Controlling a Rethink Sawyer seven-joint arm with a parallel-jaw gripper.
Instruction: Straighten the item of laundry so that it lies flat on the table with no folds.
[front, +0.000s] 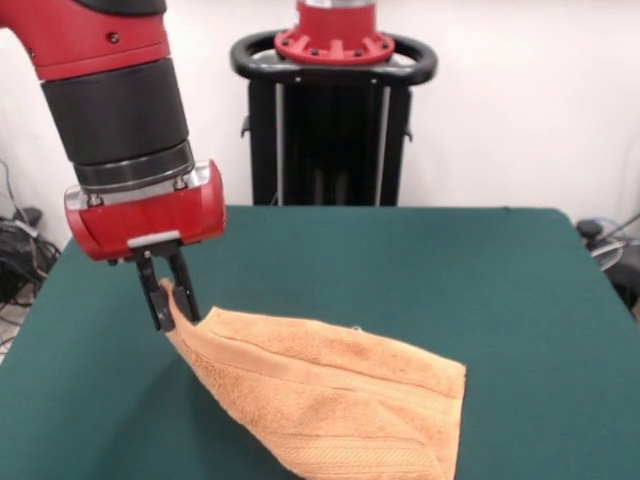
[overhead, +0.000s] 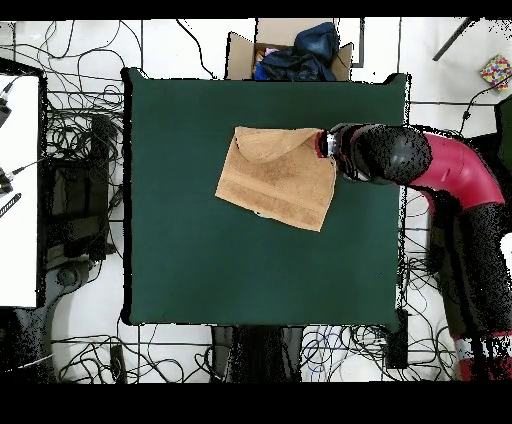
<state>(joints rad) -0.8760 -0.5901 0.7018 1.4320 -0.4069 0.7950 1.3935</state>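
Observation:
The orange-tan towel (front: 330, 395) lies on the dark green table (front: 500, 300), with one corner lifted off the surface. My gripper (front: 170, 300) is shut on that raised corner at the left of the front view. The cloth slopes down from the gripper to the table, and a woven band stripe runs along it. In the overhead view the towel (overhead: 275, 180) lies in the upper middle of the table (overhead: 200, 260), with a fold along its top edge. The arm's wrist (overhead: 345, 150) covers the gripper at the towel's upper right corner.
The robot's black pedestal (front: 330, 120) stands at the table's far side. A cardboard box with dark cloth (overhead: 295, 50) sits beyond the table's top edge in the overhead view. Cables lie on the floor around the table. A white bench (overhead: 18, 190) is at the left.

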